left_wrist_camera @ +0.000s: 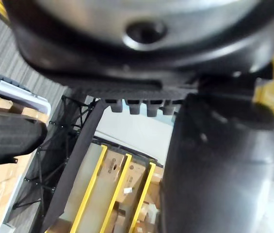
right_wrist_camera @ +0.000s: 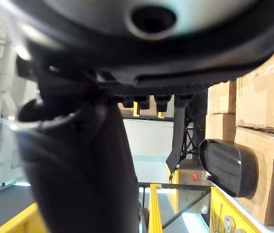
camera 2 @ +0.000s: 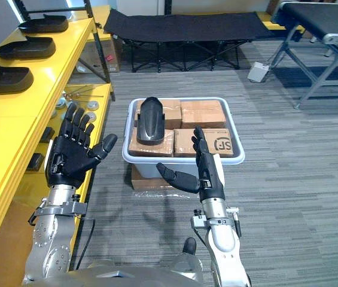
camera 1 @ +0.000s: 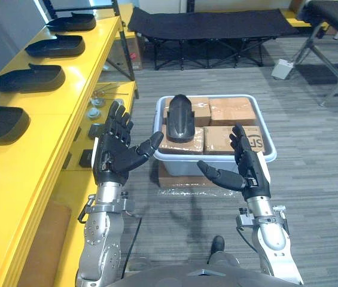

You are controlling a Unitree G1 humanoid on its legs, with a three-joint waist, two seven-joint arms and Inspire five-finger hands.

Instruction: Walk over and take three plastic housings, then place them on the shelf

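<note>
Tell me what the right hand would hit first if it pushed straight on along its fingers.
Probably nothing close by: the right hand points level and would pass above the pale bin and its boxes, toward the far wall; depth is unclear. The black housing lies left of that line.

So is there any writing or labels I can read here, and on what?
On the brown cardboard box, front right in the pale plastic tub: a dark round printed mark reading 'SF'.
On a small red label in the right wrist view: too blurred to read.
On the black plastic housing: no print visible.
</note>
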